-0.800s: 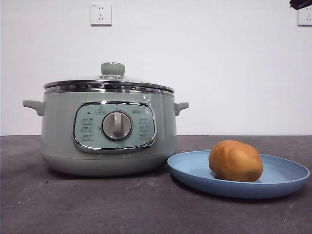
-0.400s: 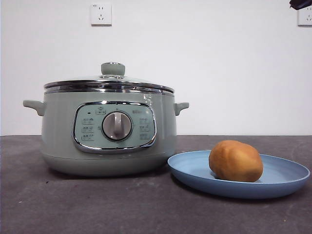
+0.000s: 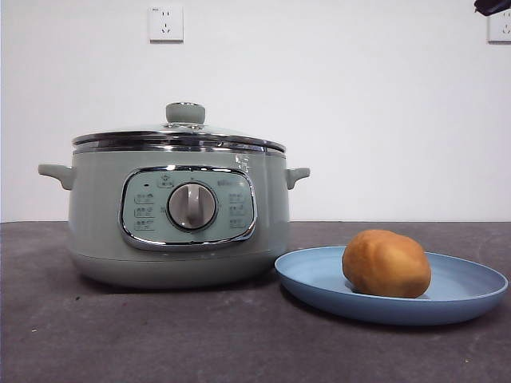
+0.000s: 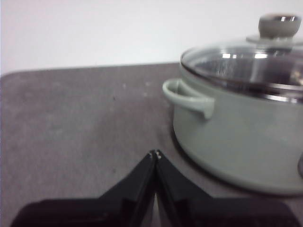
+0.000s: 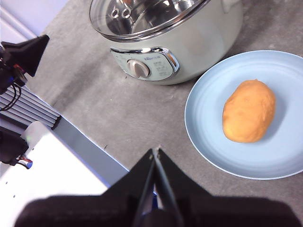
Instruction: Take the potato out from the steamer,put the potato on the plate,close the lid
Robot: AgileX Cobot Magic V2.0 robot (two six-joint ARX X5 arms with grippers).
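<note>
The pale green steamer (image 3: 177,219) stands on the table with its glass lid (image 3: 179,136) seated on top. It also shows in the left wrist view (image 4: 236,137) and the right wrist view (image 5: 189,42). The golden-brown potato (image 3: 386,263) lies on the light-blue plate (image 3: 319,275) to the steamer's right, also seen in the right wrist view (image 5: 249,110). My left gripper (image 4: 155,154) is shut and empty, low beside the steamer's handle. My right gripper (image 5: 156,151) is shut and empty, high above the table near the plate (image 5: 208,118).
The dark grey table (image 3: 160,335) runs in front of the steamer. A white wall with a socket (image 3: 165,23) stands behind. An arm's black tip (image 3: 491,6) shows at the top right corner. The robot's base (image 5: 42,175) lies at the table's edge.
</note>
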